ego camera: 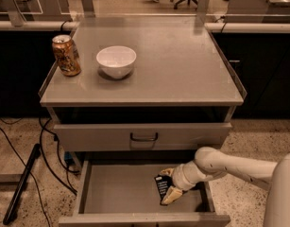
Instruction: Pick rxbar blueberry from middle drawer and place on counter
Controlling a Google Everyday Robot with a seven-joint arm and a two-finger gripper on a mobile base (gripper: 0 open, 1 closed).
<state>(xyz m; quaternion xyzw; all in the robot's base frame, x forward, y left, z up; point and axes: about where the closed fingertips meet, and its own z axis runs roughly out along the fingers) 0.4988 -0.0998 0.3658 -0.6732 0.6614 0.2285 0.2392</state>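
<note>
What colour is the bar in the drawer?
The bar is black, pale lettering; gripper at it. Camera view.

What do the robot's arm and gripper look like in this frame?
The arm is smooth, glossy white, a rounded tube with a bulbous joint and a thick white wrist. The gripper, at the rxbar blueberry in the middle drawer, has two tan, wedge-shaped fingers. No cables or markings show.

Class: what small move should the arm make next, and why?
Probably a short straight lift, once the grip is sure: the gripper is at the rxbar blueberry inside the open middle drawer, and the bar must clear the drawer's front wall before reaching the counter.
</note>
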